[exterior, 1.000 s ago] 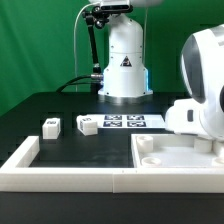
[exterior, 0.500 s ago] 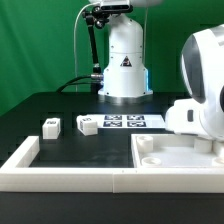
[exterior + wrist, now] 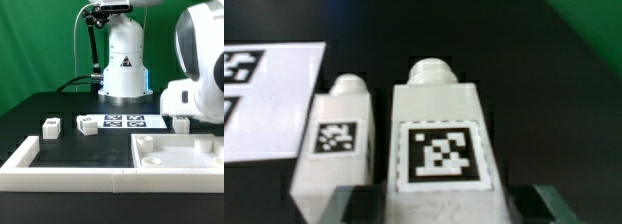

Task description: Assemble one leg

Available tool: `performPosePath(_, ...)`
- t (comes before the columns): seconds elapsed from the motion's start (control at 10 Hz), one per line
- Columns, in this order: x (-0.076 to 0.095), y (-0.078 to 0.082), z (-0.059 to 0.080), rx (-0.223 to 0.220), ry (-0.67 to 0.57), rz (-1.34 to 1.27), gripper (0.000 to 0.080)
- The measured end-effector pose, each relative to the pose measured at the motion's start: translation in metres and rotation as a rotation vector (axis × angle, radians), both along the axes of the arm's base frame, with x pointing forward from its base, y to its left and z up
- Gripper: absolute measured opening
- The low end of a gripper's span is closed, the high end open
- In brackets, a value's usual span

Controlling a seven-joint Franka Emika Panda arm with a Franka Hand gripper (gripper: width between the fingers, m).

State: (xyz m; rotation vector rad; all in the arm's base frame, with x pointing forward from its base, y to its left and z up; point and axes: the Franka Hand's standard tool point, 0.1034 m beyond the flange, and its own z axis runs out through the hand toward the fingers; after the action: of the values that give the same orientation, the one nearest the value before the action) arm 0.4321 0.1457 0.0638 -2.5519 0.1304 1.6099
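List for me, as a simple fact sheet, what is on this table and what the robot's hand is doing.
Surface: black table, green backdrop
Robot: white arm, base at the back
Hand: one finger on each side of a leg, gripping it
Neighbouring leg: close beside that one
Two more legs: at the exterior view's left, apart
Marker board: flat on the table, mid-scene
White panel: front, exterior view's right
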Motion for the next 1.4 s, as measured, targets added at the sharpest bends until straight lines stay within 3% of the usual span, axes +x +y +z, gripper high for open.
performPosePath(0.2, 0.012, -0.007, 0.023, 0.001, -0.026, -0.005, 0.0292)
performPosePath(0.4, 0.013, -0.004, 0.019, 0.001, -0.045, -0.006, 0.0292)
performPosePath(0.5, 0.024, -0.002, 0.016, -0.008, -0.145, -0.023, 0.0292)
performPosePath(0.6, 0.025, -0.003, 0.016, -0.005, -0.21, -0.026, 0.0292)
performPosePath(0.7, 0.033, -0.008, 0.007, 0.014, -0.307, -0.031, 0.0292)
performPosePath(1.1, 0.068, -0.016, 0.037, 0.027, -0.502, -0.012, 0.0294)
performPosePath(1.2, 0.077, -0.015, 0.035, 0.019, -0.593, -0.024, 0.0294)
performPosePath(1.4, 0.077, -0.015, 0.036, 0.003, -0.699, -0.033, 0.0294)
